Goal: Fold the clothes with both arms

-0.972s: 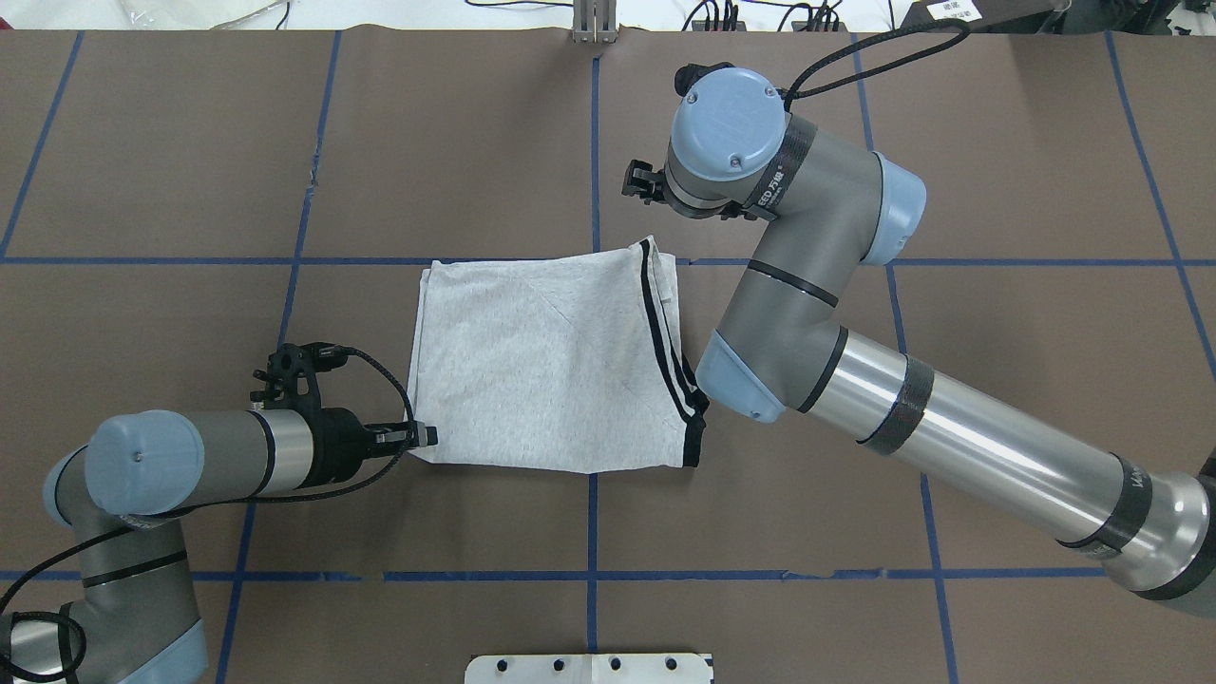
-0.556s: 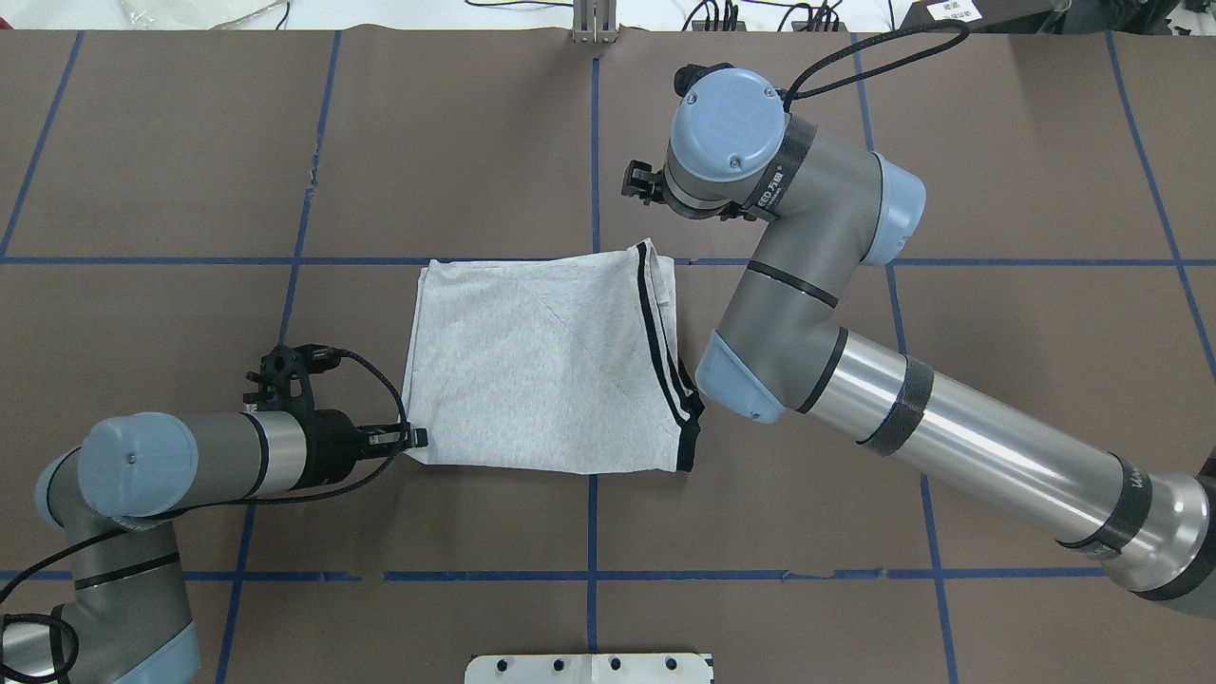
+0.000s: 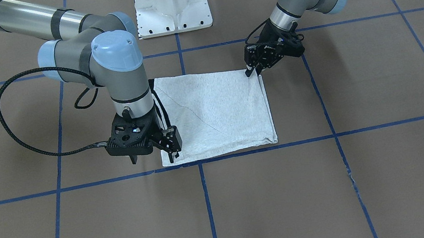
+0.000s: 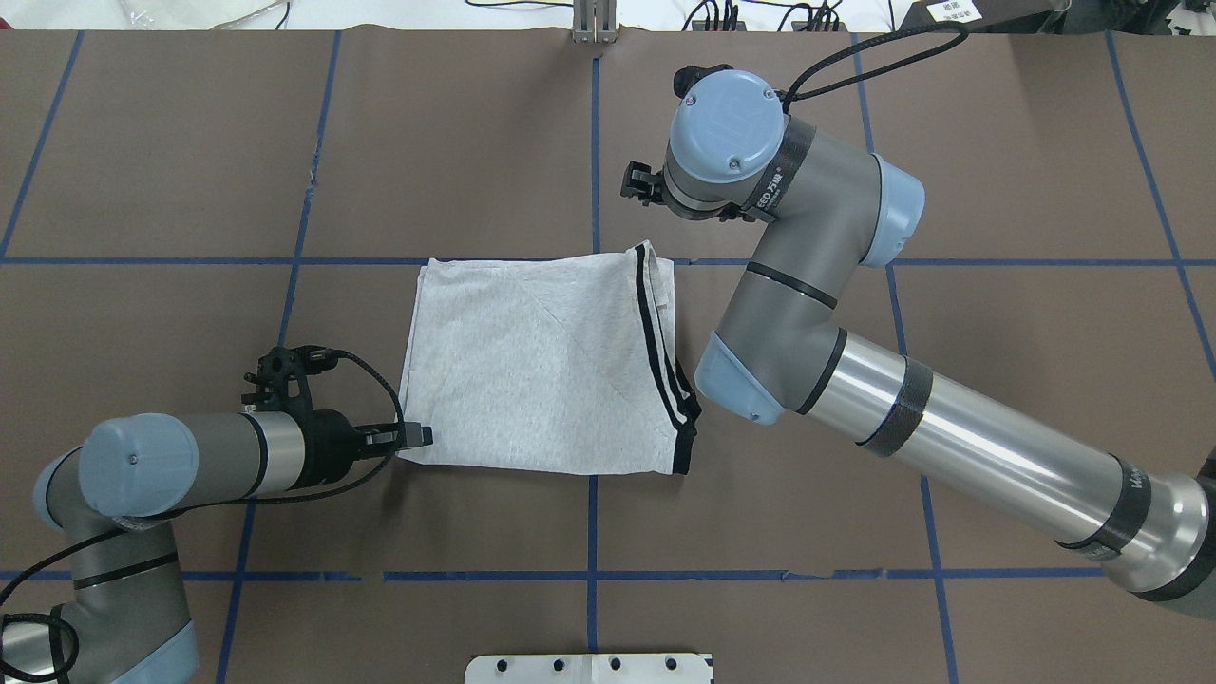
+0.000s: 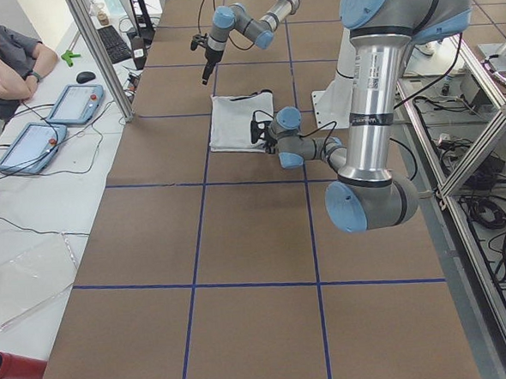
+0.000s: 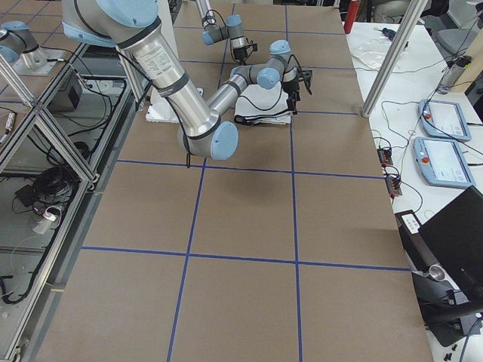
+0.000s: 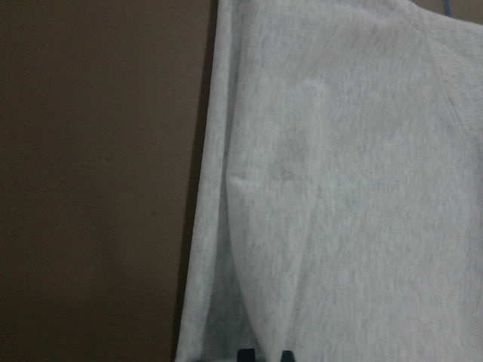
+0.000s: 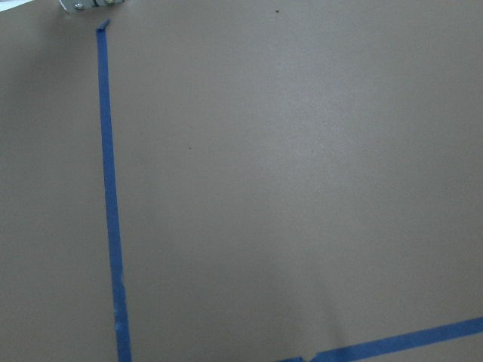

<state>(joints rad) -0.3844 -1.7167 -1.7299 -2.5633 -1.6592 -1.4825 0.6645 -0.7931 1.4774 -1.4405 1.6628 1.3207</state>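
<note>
Now the left hand [image 4: 423, 436] is drawn nearly closed, pinching the corner of the T-shirt [image 4: 532, 370] that lies nearest the robot on its left side. In the left wrist view two dark fingertips [image 7: 245, 354] sit close together at the bottom edge, with grey cloth between and around them. The right hand [image 3: 153, 156] stands spread wide and holds nothing. One of its fingers hangs over the shirt's far right corner, but I cannot tell whether it touches the cloth. Its wrist view shows only bare brown surface and blue tape.

The shirt lies folded into a rough square, plain grey side up, with a diagonal crease across it. Its black stripes [image 4: 660, 351] run along the edge on the robot's right. It rests flat on the brown worktop [image 4: 190, 171], near the middle, where the blue tape lines [image 4: 595, 142] cross.
</note>
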